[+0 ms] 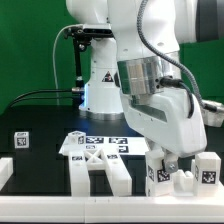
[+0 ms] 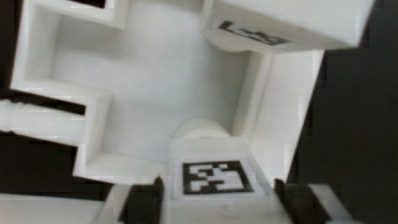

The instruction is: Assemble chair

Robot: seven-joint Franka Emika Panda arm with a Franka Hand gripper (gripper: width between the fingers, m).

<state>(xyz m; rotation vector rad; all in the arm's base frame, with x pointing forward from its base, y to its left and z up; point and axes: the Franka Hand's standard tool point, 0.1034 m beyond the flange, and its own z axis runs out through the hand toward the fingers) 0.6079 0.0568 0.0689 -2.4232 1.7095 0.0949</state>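
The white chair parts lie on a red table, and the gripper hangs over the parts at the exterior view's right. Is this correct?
Not quite: the table is black, not red, as the exterior view shows. The white chair parts do lie on it, and the gripper hangs over those at that view's right.

We see a black desk [image 1: 40,168] with a white raised border [image 1: 4,172] along its edge. Directly beneath the end effector [image 1: 168,158], a cluster of tagged white blocks [image 1: 207,170] stands close together on the dark surface. Near the end effector, toward the exterior view's left, lies a chunky white pronged piece [image 1: 88,172]. Just behind that piece lies a thin flat white sheet with several tags. We take it to be the marker board [image 1: 95,143], though the view is too coarse to be sure. Well apart from the end effector, farthest toward the exterior view's left, a small tagged cube [image 1: 20,140] sits alone.
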